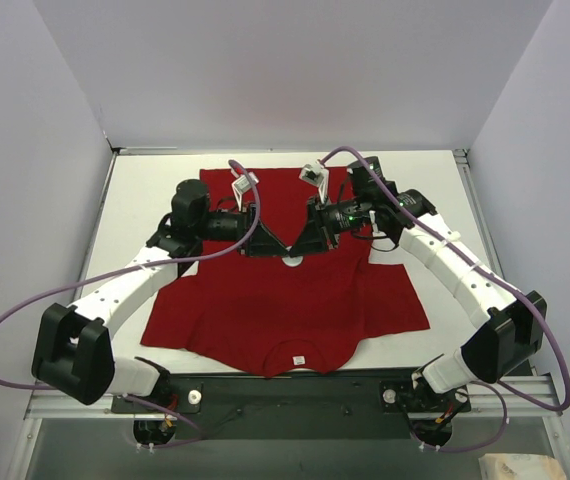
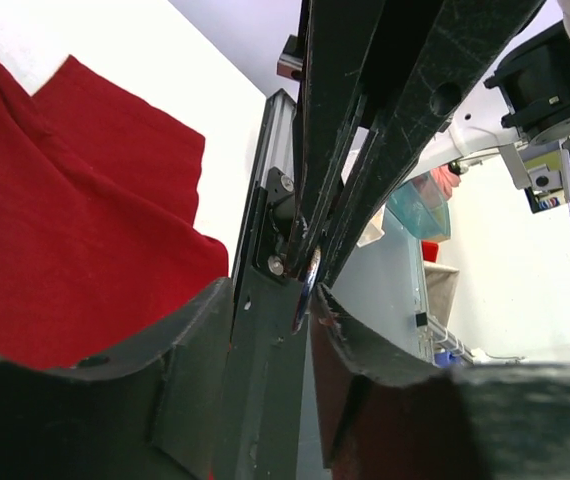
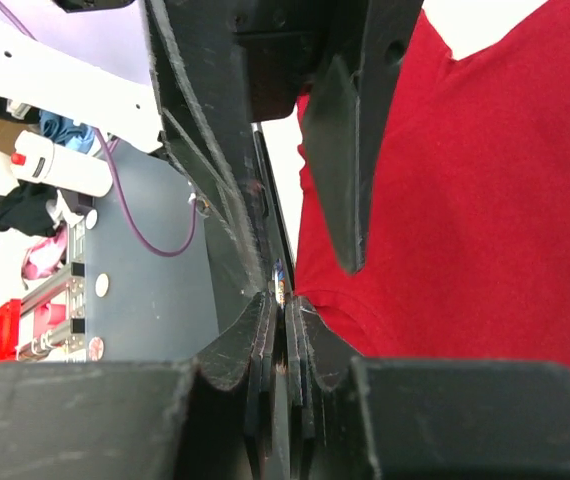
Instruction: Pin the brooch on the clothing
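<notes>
Red shirt (image 1: 265, 300) lies flat on the table (image 1: 145, 200) under both tools, collar end toward the arm bases. The brooch (image 2: 309, 282) is up between the two sets of fingertips, where they meet nose to nose over the middle of the shirt. It is lifted well clear of the cloth.

Your right gripper (image 3: 281, 312) has its fingers pressed together on the brooch, one pad per face, with about half the disc showing beside the tips. Your left gripper (image 2: 272, 290) has its fingers spread, straddling the right one's tips. The rim sits just inside the finger on the right of its wrist view. Touching or just short, can't tell.

Handling, my read:
- **Brooch:** thin, stiff, light disc, probably slick on the faces. It'll twist or squirt out if you pinch off-centre. Take it across the flat faces near the middle and leave the pin side free.
- **Shirt:** limp, so it will bunch and lift with anything that snags it. Expect to need one tool pinning the cloth or pinching up a fold.

Orientation: the disc lies level, one face up, its plane running along the right fingers, faces toward the pads. It's round, so no real long axis. The pin's axis is the one that matters, and no view shows the pin or which face carries it.
</notes>
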